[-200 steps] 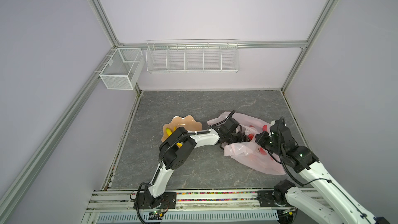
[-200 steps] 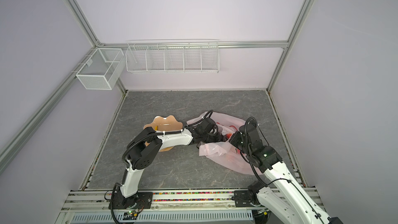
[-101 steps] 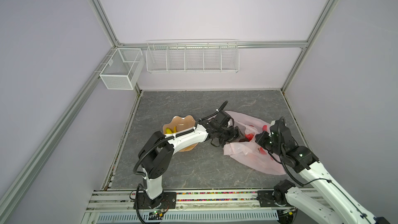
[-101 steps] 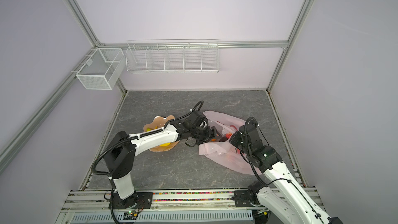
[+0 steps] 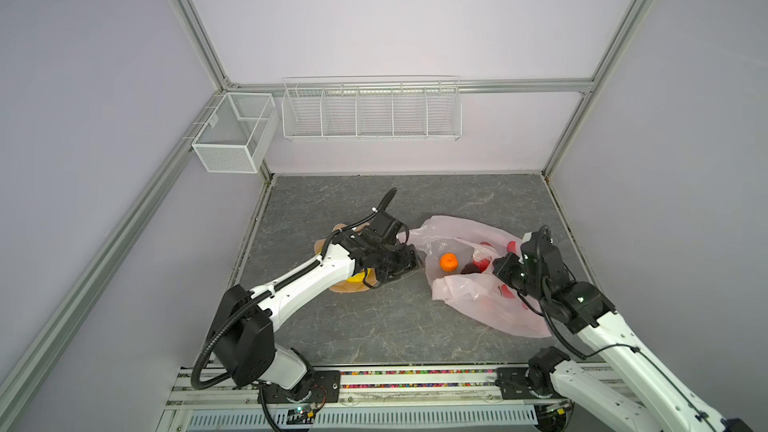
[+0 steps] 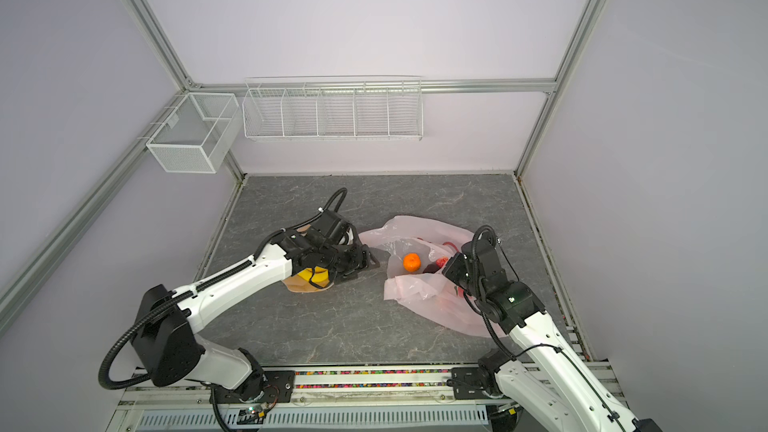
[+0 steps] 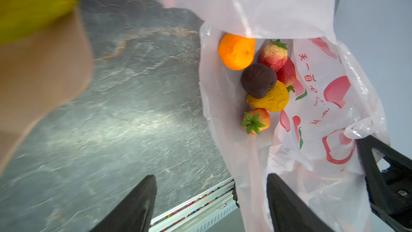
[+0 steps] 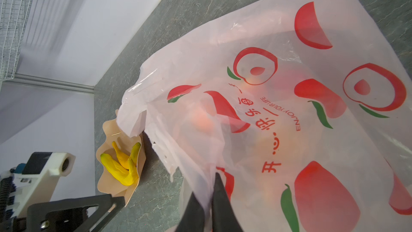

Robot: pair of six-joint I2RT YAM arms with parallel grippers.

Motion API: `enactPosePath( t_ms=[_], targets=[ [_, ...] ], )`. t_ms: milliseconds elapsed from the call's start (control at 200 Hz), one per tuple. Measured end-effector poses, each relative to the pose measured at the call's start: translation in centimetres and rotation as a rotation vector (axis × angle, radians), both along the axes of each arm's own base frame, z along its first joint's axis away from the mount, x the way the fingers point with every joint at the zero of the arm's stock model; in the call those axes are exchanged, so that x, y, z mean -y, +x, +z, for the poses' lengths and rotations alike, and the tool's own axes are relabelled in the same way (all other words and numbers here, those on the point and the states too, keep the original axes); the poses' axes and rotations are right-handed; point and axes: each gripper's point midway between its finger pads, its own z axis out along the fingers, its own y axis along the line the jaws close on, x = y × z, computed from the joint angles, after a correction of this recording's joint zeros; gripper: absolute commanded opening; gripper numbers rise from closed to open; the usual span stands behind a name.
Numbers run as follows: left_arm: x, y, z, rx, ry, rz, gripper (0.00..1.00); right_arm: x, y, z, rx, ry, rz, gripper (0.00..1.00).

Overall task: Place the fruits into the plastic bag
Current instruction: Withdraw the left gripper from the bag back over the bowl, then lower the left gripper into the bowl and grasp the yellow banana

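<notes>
The pink plastic bag (image 5: 478, 297) (image 6: 419, 288) lies right of centre with its mouth facing left. My right gripper (image 8: 206, 186) (image 5: 498, 272) is shut on the bag's upper layer and holds the mouth up. Inside lie an orange fruit (image 7: 236, 51) (image 5: 449, 262), a dark purple one (image 7: 258, 80), two strawberries (image 7: 273, 54) and a yellow peach (image 7: 272, 99). Yellow bananas (image 8: 121, 166) (image 6: 313, 275) rest on the peach-coloured dish (image 8: 111, 184). My left gripper (image 7: 210, 176) (image 5: 409, 263) stands open and empty between the dish and the bag's mouth.
A white wire rack (image 5: 372, 110) hangs on the back wall and a mesh box (image 5: 232, 135) on the left wall. A metal rail (image 5: 395, 380) runs along the table's front edge. Walls close in the left, back and right sides.
My left gripper has pulled back leftwards out of the bag's mouth towards the dish, and the orange fruit now shows inside the bag. The right arm has kept its hold.
</notes>
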Motion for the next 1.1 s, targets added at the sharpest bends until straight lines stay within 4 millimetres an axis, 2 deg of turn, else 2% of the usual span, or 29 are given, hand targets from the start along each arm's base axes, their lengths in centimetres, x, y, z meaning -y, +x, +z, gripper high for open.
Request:
enactPosePath(
  t_ms=[190,305,425,515,700,1100],
  targets=[
    [-6.3,2.3,-0.1,0.01,0.101,0.124,0.78,0.0,0.0,0.0,-0.001,0.0,0.0,0.11],
    [-9.9,3.8,-0.2,0.008,0.121,0.23,0.74,0.0,0.0,-0.2,-0.006,-0.003,0.0,0.11],
    [-13.4,4.5,-1.4,-0.01,0.122,0.359,0.67,0.0,0.1,-0.2,-0.007,-0.003,0.0,0.11],
    [-15.3,4.6,-2.7,-0.034,0.129,0.428,0.64,0.0,0.1,-0.2,-0.007,-0.003,0.0,0.11],
    [-16.6,4.9,-4.4,-0.053,0.157,0.492,0.55,0.0,0.0,-0.2,-0.008,-0.003,0.0,0.11],
    [-17.5,6.0,-9.0,-0.12,0.232,0.545,0.49,0.0,0.0,0.0,0.0,0.0,-0.001,0.11]
  ],
)
